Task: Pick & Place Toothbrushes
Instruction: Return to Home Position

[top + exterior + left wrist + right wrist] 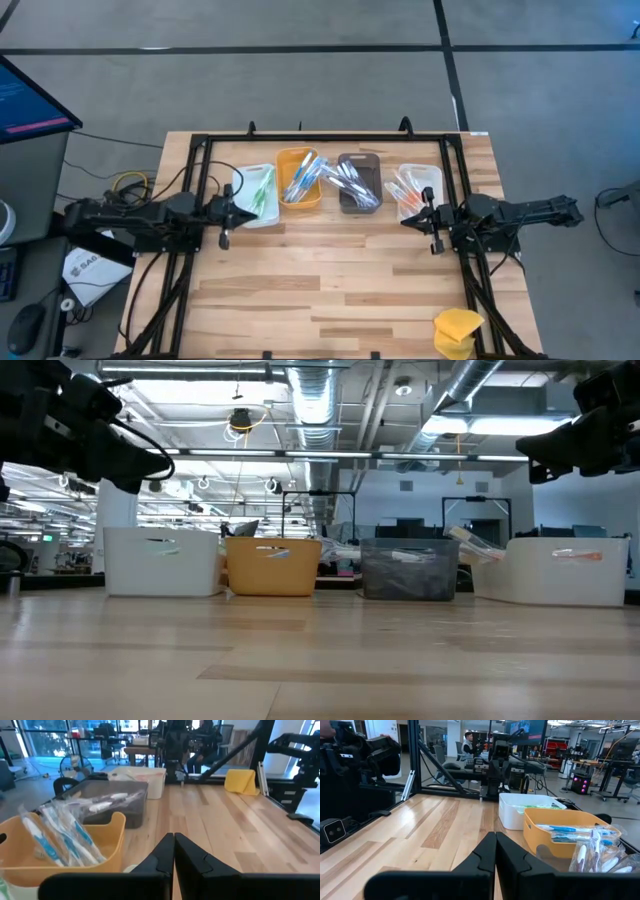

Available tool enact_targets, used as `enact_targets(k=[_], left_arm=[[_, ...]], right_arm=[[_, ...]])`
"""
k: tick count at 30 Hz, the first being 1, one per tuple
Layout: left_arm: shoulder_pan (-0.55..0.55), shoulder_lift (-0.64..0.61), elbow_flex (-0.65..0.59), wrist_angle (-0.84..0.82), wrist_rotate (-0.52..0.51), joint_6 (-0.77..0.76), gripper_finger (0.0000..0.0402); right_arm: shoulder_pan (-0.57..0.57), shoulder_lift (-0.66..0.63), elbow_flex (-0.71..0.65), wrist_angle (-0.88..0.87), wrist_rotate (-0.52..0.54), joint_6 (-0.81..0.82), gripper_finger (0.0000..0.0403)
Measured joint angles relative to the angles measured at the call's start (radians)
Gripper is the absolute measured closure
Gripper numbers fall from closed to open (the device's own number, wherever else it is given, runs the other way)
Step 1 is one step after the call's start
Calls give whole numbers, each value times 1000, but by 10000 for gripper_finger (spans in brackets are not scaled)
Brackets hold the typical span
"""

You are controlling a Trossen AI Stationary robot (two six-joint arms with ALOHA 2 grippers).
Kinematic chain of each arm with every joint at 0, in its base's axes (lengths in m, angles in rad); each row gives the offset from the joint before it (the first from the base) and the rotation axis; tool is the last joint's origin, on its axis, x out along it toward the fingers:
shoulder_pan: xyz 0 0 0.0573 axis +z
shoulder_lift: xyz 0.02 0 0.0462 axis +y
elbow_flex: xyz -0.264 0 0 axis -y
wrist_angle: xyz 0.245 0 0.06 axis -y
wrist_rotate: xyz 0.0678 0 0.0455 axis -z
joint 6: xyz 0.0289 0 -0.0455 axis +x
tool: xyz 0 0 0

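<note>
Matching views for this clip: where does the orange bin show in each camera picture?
High view: the orange bin is second from the left in the row of four.
Low view: orange bin, left of centre.
Left wrist view: orange bin, close by at the picture's lower left.
Right wrist view: orange bin, close by at the right.
Shared landmark: the grey bin right beside it, also in the low and left wrist views.

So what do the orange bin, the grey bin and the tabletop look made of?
The orange bin: opaque moulded plastic, smooth, slight sheen, rounded rim. The grey bin: probably plastic too, smoky and seemingly translucent, its toothbrushes showing faintly through. The tabletop: wood, joined light strips with visible grain, satin finish. The left gripper and the right gripper hang shut above it.
</note>
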Motion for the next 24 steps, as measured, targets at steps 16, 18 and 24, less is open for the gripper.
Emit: enact_targets(k=[16,18,24], left_arm=[[0,-148,0,7,-1,0,394],[0,-168,0,9,-1,0,394],[0,-193,0,18,-1,0,394]], right_arm=[[0,0,0,0,0,0,403],[0,0,0,0,0,0,403],[0,0,0,0,0,0,403]])
